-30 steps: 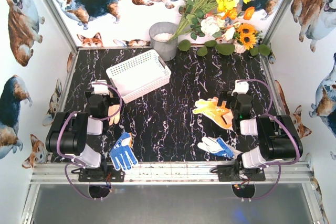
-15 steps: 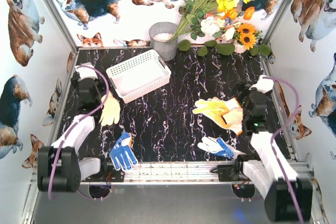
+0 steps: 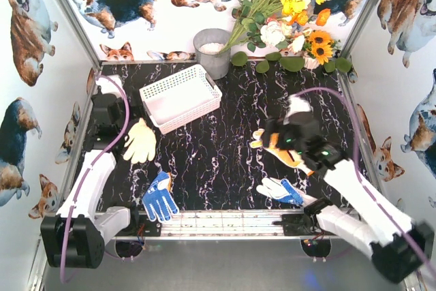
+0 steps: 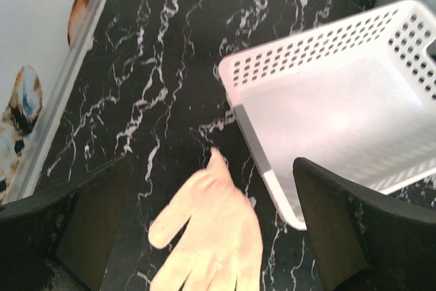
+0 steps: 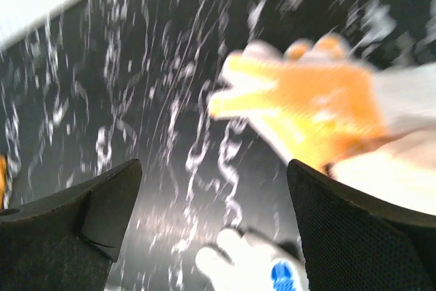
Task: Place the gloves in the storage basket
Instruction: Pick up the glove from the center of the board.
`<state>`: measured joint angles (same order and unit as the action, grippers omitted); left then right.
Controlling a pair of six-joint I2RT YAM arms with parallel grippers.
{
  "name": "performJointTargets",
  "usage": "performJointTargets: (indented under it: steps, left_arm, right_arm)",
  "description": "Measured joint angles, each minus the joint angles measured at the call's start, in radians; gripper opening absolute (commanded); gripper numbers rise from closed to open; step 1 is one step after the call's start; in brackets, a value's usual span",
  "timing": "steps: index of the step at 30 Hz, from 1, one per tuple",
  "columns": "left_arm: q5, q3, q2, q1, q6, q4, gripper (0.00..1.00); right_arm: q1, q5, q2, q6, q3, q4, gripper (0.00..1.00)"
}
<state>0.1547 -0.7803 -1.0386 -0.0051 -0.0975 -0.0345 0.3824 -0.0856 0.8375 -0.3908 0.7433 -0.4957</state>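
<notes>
Gloves (image 3: 159, 197) lie on the counter (image 3: 225, 141). We find the cream glove (image 4: 211, 236) beneath the left gripper (image 4: 210, 163), gaping and empty, cuff pointing ahead; storage basket (image 4: 306, 46) just ahead-right. Right gripper (image 5: 212, 163) equally gaping, empty.

No legible text, no label, brand, number or sign readable on the gloves (image 3: 139, 141), the storage basket (image 4: 320, 49), the grey pot (image 3: 212, 49), the worktop (image 3: 231, 155), the corgi-print walls (image 3: 27, 25)

Bright, even light (right-wrist view motion-blurred)
</notes>
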Motion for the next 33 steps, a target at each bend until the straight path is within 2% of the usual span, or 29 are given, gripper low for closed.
performJointTargets:
  steps: [7, 12, 16, 21, 26, 33]
  left_arm:
    - [-0.013, 0.055, 0.005, 0.0, 0.0, -0.045, 1.0]
    - [-0.025, 0.055, -0.025, 0.0, -0.004, -0.045, 1.0]
    - [-0.031, 0.055, -0.035, 0.0, -0.004, -0.053, 1.0]
    - [-0.031, 0.055, -0.035, 0.0, -0.008, -0.051, 1.0]
    - [-0.037, 0.055, -0.035, 0.0, -0.015, -0.051, 1.0]
    - [-0.039, 0.055, -0.035, 0.0, -0.019, -0.045, 1.0]
  right_arm:
    - [0.399, -0.158, 0.234, -0.18, 0.094, -0.278, 0.89]
    - [0.566, -0.234, 0.306, -0.325, 0.112, -0.426, 0.85]
    - [0.634, -0.256, 0.322, -0.422, 0.106, -0.532, 0.74]
    - [0.665, -0.257, 0.279, -0.481, 0.04, -0.588, 0.53]
    - [0.665, -0.259, 0.27, -0.495, 0.026, -0.586, 0.48]
    - [0.665, -0.252, 0.406, -0.487, 0.026, -0.526, 0.41]
